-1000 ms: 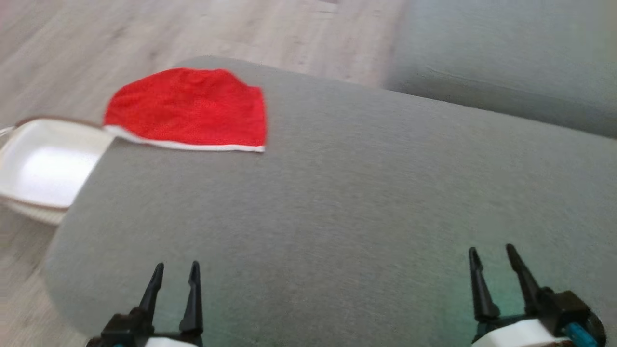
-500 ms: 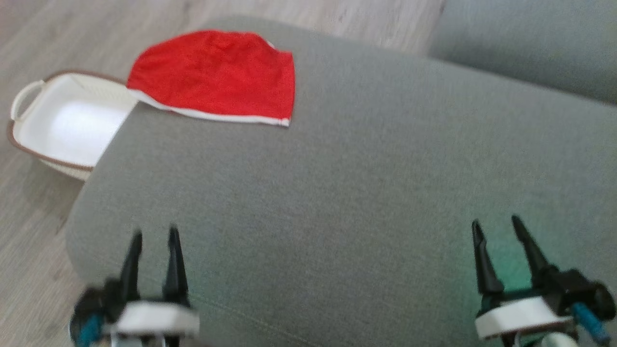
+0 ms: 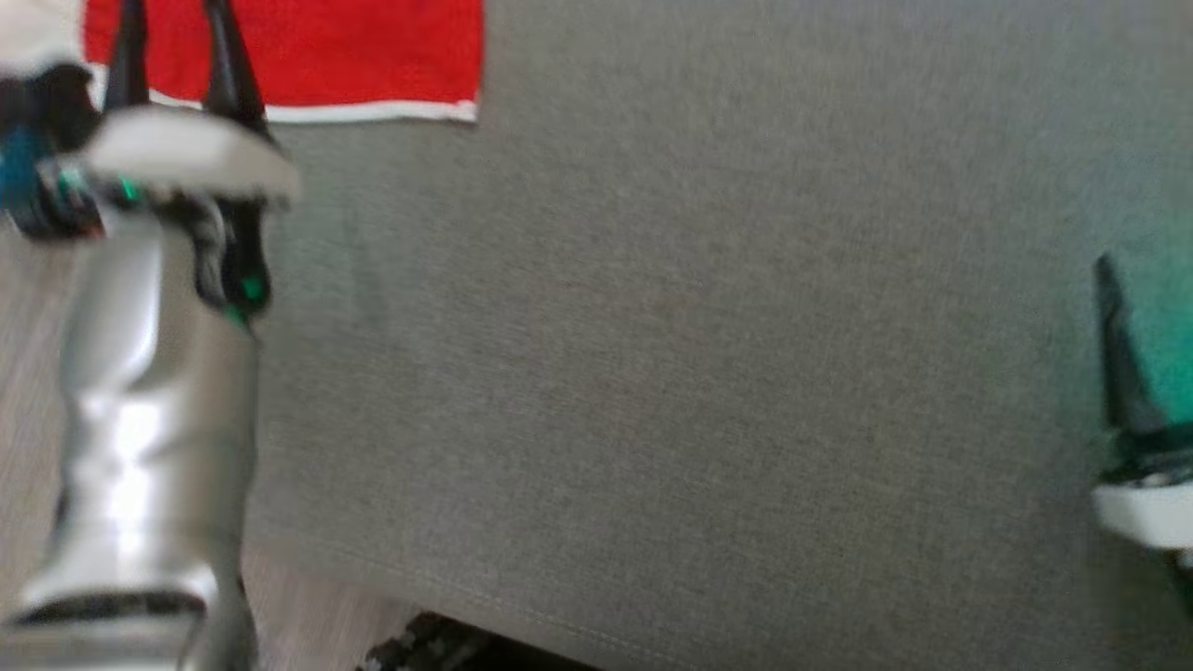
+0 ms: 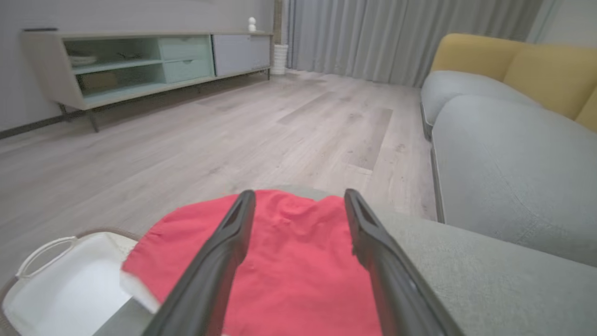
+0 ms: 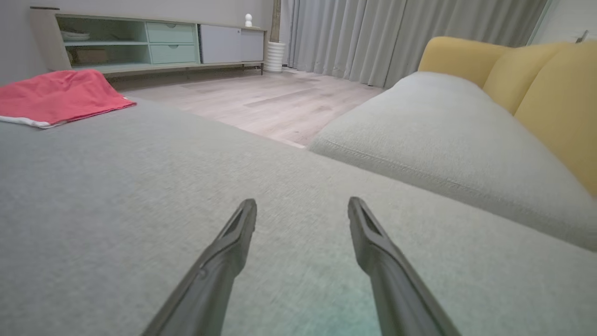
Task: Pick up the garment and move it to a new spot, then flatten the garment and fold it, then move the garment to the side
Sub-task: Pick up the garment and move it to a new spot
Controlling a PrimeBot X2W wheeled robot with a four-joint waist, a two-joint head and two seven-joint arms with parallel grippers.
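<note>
Garment: we are seeing the red garment (image 4: 303,266), white-edged along its near side, lying spread at the far left corner of the grey seat cushion (image 3: 699,373).
Left gripper: the left gripper (image 4: 299,195) is hovering over the garment, its jaws standing wide apart and gripping nothing; we are unable to tell whether the tips are touching the cloth.
Right gripper: the right gripper (image 5: 302,201) is hanging low over bare cushion, well apart from the garment, with its jaws likewise spread and empty.
Basket: a white basket (image 4: 60,289) is sitting on the wooden floor (image 4: 233,135), just beside the cushion's end and the garment.
</note>
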